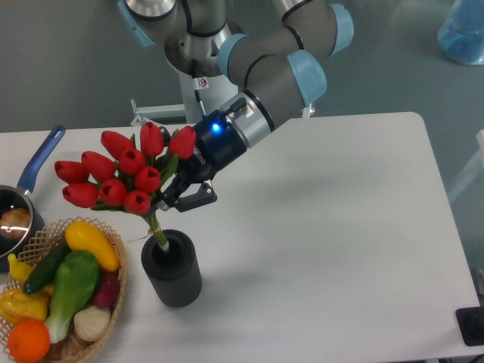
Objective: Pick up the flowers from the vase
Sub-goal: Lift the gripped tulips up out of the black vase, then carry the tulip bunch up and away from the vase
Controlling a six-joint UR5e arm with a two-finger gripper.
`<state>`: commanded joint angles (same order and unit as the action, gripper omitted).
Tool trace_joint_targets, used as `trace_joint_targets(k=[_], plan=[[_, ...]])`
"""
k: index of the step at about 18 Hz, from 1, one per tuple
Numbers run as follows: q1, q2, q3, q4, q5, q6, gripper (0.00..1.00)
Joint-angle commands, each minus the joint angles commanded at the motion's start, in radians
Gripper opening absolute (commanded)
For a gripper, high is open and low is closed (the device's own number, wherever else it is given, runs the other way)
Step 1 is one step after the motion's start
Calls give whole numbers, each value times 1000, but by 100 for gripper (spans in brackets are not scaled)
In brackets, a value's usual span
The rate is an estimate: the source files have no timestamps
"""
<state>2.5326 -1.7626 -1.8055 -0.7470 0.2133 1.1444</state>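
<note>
Flowers (121, 172) in gripper (180, 198) above vase (172, 268)

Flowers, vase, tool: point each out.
flowers (121, 175), fixed camera, on the red buds
vase (172, 274), fixed camera, on its ribbed side
tool (175, 198), fixed camera, between the fingertips at the stems

Left of the vase (172, 268), the saucepan (23, 200) and wicker basket (113, 302) run past the picture's edge
</note>
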Motion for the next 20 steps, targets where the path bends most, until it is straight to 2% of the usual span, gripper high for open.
trace_joint_targets(k=[4,20], plan=[[-2,9,23,0,-15,-43,47],[40,48,43,-2,-58,-98,45]])
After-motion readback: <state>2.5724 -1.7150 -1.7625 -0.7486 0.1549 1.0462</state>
